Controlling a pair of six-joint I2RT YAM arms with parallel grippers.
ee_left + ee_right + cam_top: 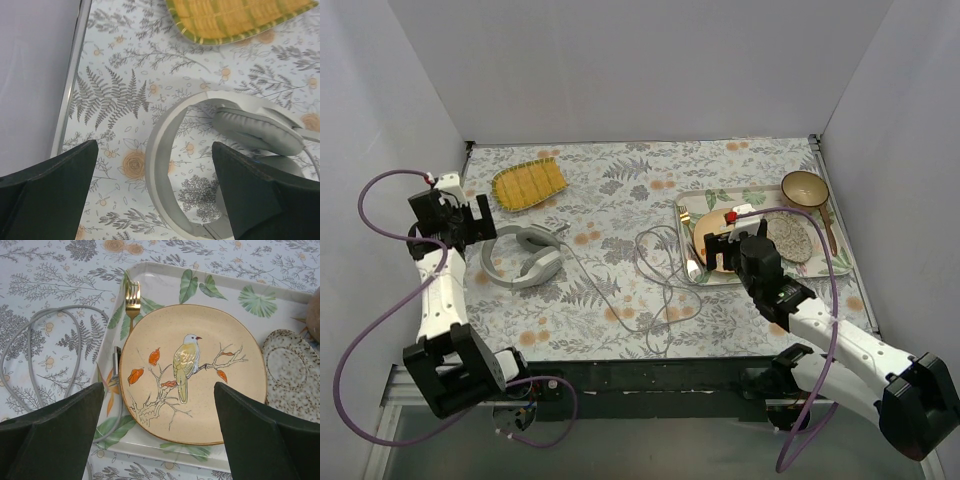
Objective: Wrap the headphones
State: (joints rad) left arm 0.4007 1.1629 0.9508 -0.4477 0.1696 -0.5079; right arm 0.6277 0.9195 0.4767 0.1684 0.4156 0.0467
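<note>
1. The headphones (523, 258) lie flat on the left part of the counter (620, 200). They are near the left wall and nearer the arms than a yellow woven dish (528, 183).
2. In the left wrist view the curved headband (162, 165) opens toward the right, with both padded earcups at the open side of the curve.
3. The thin grey cord (620, 290) runs right from the headphones in loose loops across the middle of the counter. Its far loops (30, 345) lie just beside the left rim of a tray (165, 270).
4. The left jaws are spread wide and hold nothing; the headband shows in the gap between them.
5. The right jaws are also spread wide and hold nothing. They hang over a tan plate (192, 370) painted with a bird, which sits on the tray.
6. A gold fork (132, 295) lies on the tray at the plate's left edge, and a speckled saucer (292, 370) lies to its right.
</note>
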